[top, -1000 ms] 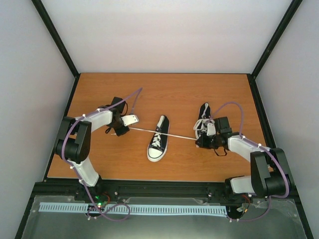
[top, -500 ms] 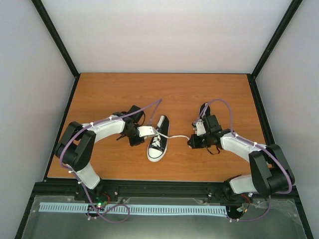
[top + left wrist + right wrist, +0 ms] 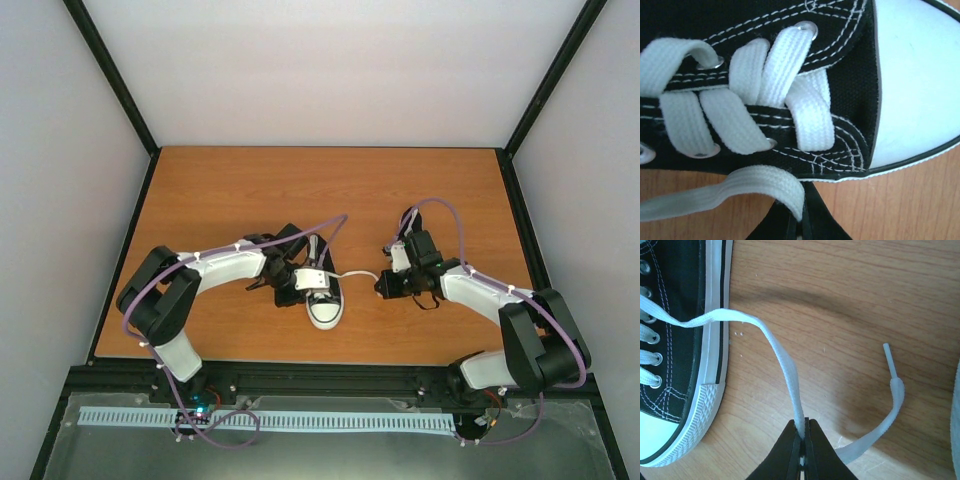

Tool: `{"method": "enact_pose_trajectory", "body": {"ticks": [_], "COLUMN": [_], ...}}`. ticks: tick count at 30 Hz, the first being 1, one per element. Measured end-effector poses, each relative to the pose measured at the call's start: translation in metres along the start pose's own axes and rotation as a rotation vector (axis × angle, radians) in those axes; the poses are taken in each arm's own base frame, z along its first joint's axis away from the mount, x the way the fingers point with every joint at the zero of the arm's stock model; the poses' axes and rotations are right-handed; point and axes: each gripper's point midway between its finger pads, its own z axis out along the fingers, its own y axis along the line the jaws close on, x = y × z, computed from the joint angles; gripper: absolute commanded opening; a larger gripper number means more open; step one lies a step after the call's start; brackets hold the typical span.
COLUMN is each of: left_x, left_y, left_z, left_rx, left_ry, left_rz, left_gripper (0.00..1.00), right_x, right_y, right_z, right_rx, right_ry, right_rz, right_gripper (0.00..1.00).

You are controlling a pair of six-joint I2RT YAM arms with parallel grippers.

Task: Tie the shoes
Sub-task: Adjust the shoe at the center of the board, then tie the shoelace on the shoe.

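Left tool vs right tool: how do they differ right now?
Left tool is right at the middle shoe, by its toe cap; right tool stands apart from the shoe, over bare table. The left lace end folds tight beside the sole; the right lace end curves slack, its tip free beyond the grip. Shared: both are shut on white lace from that shoe.

One shoe (image 3: 326, 306) lies in the middle of the table (image 3: 230, 190), with its toe toward the near edge. The left gripper (image 3: 318, 283) sits right beside it, at its left side. The right gripper (image 3: 382, 285) is near its right side, and a lace (image 3: 355, 273) runs from the shoe across to it. The other shoe (image 3: 408, 222) lies behind the right gripper.
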Motion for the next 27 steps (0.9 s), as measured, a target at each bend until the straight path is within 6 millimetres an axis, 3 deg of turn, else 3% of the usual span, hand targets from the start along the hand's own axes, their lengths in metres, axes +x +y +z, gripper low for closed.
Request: {"method": "enact_pose_trajectory", "body": {"ticks": [9, 16, 22, 27], "left_x": [-0.002, -0.003, 0.030, 0.052], "left_y": [-0.005, 0.009, 0.050, 0.055], "left_z": [-0.006, -0.037, -0.059, -0.057], "left_rx": [0.012, -0.090, -0.208, -0.236], "left_ry": [-0.008, -0.037, -0.013, 0.031], "left_rz": [0.003, -0.013, -0.166, -0.220], "left_gripper": [0.01, 0.01, 0.01, 0.01], "right_x": [0.000, -0.008, -0.019, -0.008], "right_y": [0.001, 0.008, 0.007, -0.010], "right_z": [0.000, -0.008, -0.018, -0.010], "right_rx": [-0.001, -0.012, -0.003, 0.029], "right_ry": [0.003, -0.016, -0.097, -0.076], "right_rz": [-0.004, -0.029, -0.028, 0.026], "right_gripper": [0.03, 0.03, 0.03, 0.03]}}
